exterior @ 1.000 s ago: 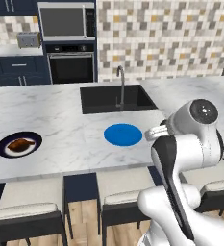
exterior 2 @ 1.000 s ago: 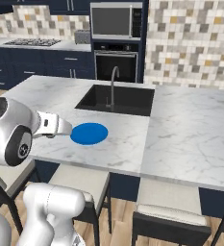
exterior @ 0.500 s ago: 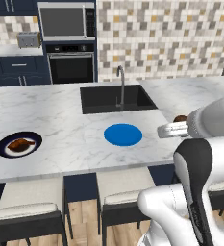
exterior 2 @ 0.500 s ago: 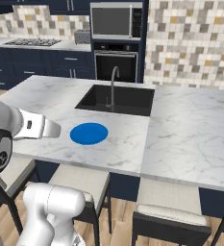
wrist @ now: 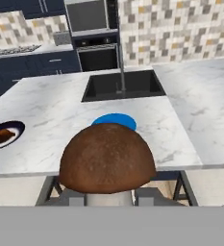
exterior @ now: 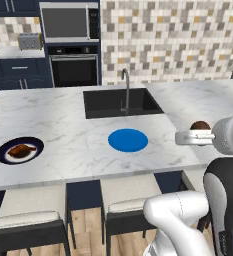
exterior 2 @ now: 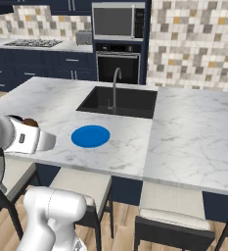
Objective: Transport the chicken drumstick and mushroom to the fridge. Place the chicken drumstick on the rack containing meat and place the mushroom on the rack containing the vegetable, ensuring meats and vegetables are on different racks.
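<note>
Since the earlier frames we have swung our arm outward, away from the blue mat [exterior: 128, 140]: the end effector [exterior: 200, 134] now sits at the right edge of the left base view and the far left of the right base view, off past the tabletop [exterior: 78, 125] edge. Its jaws are closed on the mushroom [wrist: 107, 158], whose brown cap bulges up in the lower centre of the hand view with the pale stem pinched below, cap uppermost. We see the same cap as a small dark dome above the end effector in the left base view. What the coming move turns on is the fridge, and we cannot place it: none of our views shows it, so we judge the base or arm must turn before any rack can be chosen. The chicken drumstick [exterior: 21, 150] lies on the dark plate [exterior: 3, 150] at the far left of the left base view, well apart from the end effector, its long axis roughly across the frame. Our fingertips are hidden behind the cap.
</note>
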Motion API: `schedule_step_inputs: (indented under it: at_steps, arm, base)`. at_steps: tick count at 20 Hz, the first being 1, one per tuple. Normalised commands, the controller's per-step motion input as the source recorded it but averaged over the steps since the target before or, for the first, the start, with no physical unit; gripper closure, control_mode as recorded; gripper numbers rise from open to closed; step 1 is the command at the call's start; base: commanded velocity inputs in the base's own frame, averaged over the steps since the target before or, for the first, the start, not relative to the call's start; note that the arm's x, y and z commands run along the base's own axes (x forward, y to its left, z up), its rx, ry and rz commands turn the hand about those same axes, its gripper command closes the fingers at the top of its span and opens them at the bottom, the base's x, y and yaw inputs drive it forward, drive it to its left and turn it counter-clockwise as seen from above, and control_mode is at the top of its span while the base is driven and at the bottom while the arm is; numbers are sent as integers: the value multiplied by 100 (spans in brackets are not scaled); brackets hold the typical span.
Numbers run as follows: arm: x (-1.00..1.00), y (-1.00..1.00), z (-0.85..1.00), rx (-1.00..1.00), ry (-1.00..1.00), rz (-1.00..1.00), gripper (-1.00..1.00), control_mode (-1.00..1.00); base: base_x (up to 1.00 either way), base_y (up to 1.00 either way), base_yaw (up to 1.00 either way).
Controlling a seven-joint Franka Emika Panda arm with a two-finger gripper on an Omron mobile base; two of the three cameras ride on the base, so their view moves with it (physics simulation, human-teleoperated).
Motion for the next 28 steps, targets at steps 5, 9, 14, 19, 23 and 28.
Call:
schedule_step_inputs:
  at_steps: [5, 9, 14, 19, 23, 28]
  arm:
    - [-56, 0, 33, 0, -14, 0, 100, -100]
    - [-35, 0, 32, 0, -9, 0, 100, 100]
    - [0, 0, 0, 0, 0, 0, 100, 100]
    - [0, 0, 0, 0, 0, 0, 100, 100]
    - [0, 0, 0, 0, 0, 0, 100, 100]
    - [0, 0, 0, 0, 0, 0, 100, 100]
  base:
    - [0, 0, 0]
    - [-9, 1, 0]
    - [-32, 11, 0]
    - [-43, 78, 7]
    - [-79, 100, 21]
    - [-29, 100, 49]
